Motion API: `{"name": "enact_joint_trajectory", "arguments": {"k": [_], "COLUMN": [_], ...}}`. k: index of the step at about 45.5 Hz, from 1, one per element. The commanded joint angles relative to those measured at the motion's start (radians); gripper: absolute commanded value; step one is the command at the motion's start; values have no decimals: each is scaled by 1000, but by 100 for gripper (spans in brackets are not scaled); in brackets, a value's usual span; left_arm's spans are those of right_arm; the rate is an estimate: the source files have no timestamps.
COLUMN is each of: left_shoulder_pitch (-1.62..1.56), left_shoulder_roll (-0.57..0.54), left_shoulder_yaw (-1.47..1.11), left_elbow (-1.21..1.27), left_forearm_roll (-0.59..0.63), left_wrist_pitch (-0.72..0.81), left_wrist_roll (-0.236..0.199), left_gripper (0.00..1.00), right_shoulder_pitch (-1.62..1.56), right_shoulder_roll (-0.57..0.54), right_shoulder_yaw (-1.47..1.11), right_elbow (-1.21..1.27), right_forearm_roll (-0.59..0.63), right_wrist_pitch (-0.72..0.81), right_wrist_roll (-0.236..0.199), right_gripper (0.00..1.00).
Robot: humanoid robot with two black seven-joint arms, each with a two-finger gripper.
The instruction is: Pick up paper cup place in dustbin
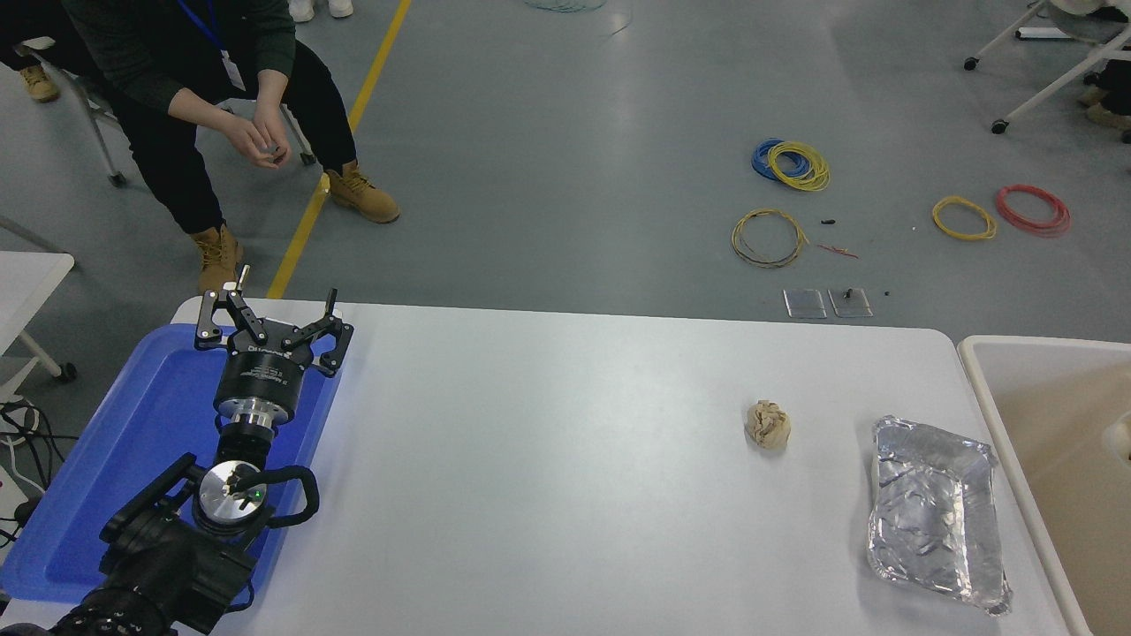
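Left fingers (237,316) spread, parked over the flat blue plastic tray (132,442); right ones out of shot. Small white paper cup (1120,439) seemingly inside the large beige white-rimmed dustbin (1043,341). Withdraw high, clearing that rim.

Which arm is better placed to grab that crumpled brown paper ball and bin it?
Probably the right. The paper ball lies on the table's right side, near the dustbin, while the left gripper sits open over the blue tray at the far left. The right arm is out of view.
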Motion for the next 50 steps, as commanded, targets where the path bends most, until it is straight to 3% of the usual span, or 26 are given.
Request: {"name": "enact_joint_trajectory", "arguments": {"k": [1, 8, 11, 12, 16, 26, 50], "left_shoulder_pitch": [0, 0, 0, 0, 0, 0, 0], "left_shoulder_roll": [1, -1, -1, 1, 1, 1, 1], "left_shoulder_yaw": [0, 0, 0, 0, 0, 0, 0], "left_elbow": [0, 0, 0, 0, 0, 0, 0], "left_forearm_roll": [0, 0, 0, 0, 0, 0, 0], "left_wrist_pitch": [0, 0, 0, 0, 0, 0, 0], "left_wrist_roll": [-1, -1, -1, -1, -1, -1, -1], "left_gripper": [100, 100, 100, 100, 100, 100, 100], "right_shoulder_pitch": [-11, -11, -13, -13, -13, -2, 277], "right_shoulder_roll": [1, 1, 1, 1, 0, -3, -46], "right_shoulder_yaw": [6, 6, 6, 6, 6, 6, -38], "right_elbow": [-1, -1, -1, -1, -1, 4, 152], "right_forearm_roll": [3, 4, 6, 6, 8, 9, 6], "right_wrist_pitch": [-4, -4, -5, -5, -5, -13, 3], "right_wrist_roll": [-1, -1, -4, -4, -4, -4, -3], "right_gripper": [0, 0, 36, 42, 50, 100, 100]}}
